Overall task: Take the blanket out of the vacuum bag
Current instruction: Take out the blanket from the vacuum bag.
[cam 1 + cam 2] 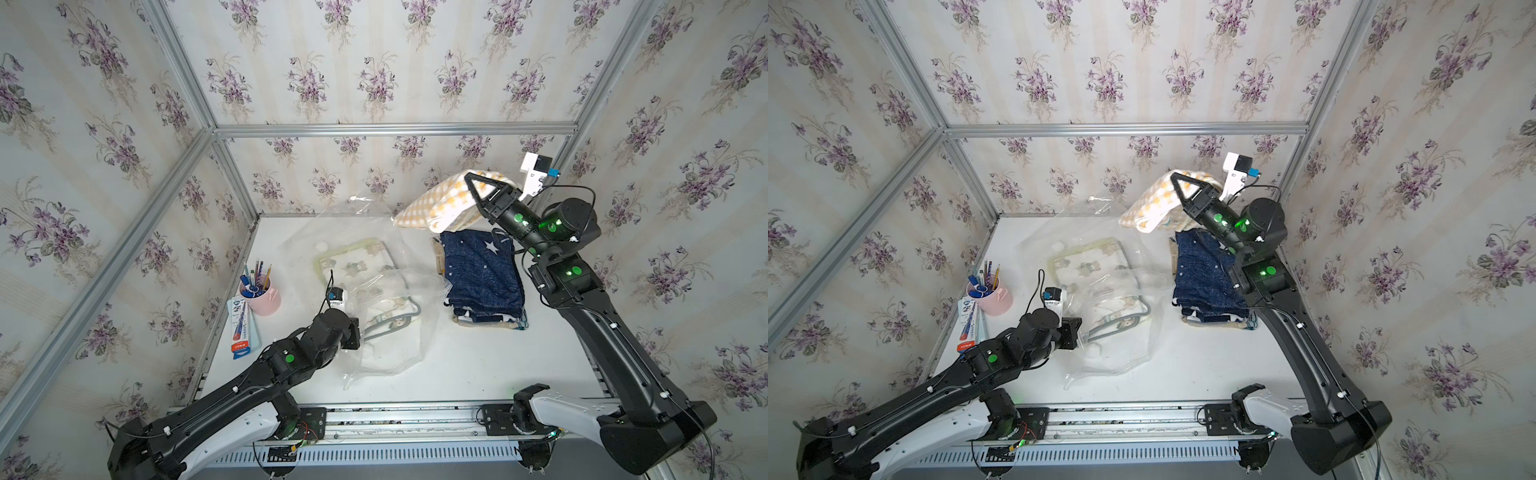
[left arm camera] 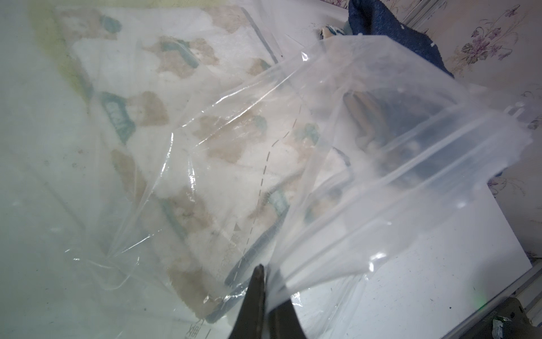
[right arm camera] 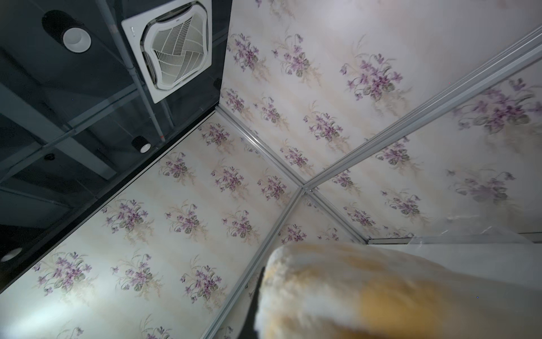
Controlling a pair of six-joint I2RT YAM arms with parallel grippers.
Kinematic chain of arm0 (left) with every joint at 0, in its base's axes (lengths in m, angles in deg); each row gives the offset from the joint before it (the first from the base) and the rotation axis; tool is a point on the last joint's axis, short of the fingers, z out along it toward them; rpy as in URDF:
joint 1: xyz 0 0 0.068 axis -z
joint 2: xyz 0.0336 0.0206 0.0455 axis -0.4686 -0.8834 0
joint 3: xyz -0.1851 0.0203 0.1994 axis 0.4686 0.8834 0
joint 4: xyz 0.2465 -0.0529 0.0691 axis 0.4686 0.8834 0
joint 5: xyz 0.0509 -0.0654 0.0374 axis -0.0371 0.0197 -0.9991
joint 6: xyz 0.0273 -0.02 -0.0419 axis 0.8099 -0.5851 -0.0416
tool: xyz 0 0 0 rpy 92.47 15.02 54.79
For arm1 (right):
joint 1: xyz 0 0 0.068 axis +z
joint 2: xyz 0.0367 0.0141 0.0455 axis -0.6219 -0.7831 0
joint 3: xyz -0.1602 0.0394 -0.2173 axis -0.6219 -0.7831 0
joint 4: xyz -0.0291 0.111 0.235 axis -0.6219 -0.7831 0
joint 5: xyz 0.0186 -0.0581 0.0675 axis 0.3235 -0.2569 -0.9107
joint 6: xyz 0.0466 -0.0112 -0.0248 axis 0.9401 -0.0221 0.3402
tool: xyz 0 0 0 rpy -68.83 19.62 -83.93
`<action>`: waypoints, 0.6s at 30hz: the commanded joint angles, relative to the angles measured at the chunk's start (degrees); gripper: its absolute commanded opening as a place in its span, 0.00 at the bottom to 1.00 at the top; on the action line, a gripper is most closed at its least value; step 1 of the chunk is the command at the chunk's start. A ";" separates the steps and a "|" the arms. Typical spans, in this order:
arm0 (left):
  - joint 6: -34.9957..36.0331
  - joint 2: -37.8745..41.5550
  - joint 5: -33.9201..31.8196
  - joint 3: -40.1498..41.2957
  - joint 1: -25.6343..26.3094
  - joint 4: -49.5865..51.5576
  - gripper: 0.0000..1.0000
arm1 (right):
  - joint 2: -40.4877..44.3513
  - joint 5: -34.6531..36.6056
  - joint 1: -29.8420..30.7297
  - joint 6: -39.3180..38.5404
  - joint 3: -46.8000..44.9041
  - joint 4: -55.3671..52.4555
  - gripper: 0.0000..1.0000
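A pink cup of pens (image 1: 266,297) and a flat pen box (image 1: 243,328) stand at the left edge of the worktop (image 1: 478,365). Next, the left claw (image 2: 265,290) is clenched on a fold of the vacuum bag (image 1: 386,345). The bag lies crumpled mid-worktop and spreads from that claw toward the back wall. A bear-print blanket (image 1: 357,266) lies inside it. Just right of the bag sits a stack topped by a navy starred blanket (image 1: 482,274). Above the stack's far end, the right claw (image 1: 471,179) grasps a yellow checked blanket (image 1: 432,203). This blanket is lifted off the worktop and is outside the bag, its low corner near the bag's raised far edge.
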 commanded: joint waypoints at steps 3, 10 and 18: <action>0.11 0.12 -0.37 0.05 -0.03 -1.00 0.08 | 3.89 -5.16 -7.78 3.35 -5.80 1.59 0.00; 0.92 -0.67 -0.39 0.24 -0.01 -1.62 0.09 | 7.97 -7.74 -16.14 4.40 -14.05 -0.73 0.00; 1.47 -2.54 -0.31 0.30 -0.03 -2.97 0.09 | 0.43 -2.33 -16.37 0.99 -11.72 -3.01 0.00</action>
